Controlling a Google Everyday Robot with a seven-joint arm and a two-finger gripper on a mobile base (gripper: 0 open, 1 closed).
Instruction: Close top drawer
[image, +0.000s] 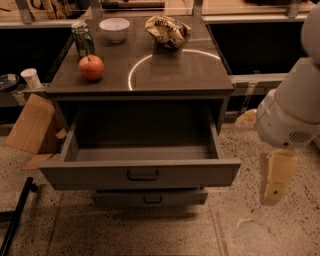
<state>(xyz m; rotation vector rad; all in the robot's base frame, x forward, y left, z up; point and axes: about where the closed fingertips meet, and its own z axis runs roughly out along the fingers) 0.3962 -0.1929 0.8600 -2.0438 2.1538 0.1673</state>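
Note:
The top drawer (140, 175) is a wide grey metal drawer with a small dark bar handle (143, 175) in the middle of its front. It is pulled far out of the cabinet and looks empty inside. My gripper (276, 180) hangs pointing down at the right, higher than the drawer's right front corner and apart from it, below the pale rounded arm housing (290, 120). It holds nothing that I can see.
On the cabinet top (165, 75) stand a red apple (91, 67), a green can (82, 39), a white bowl (114, 28) and a crumpled snack bag (168, 31). A lower drawer (150, 198) sticks out slightly. Cardboard (32, 125) and a paper cup (31, 78) are at the left. A black pole (15, 220) is at the bottom left.

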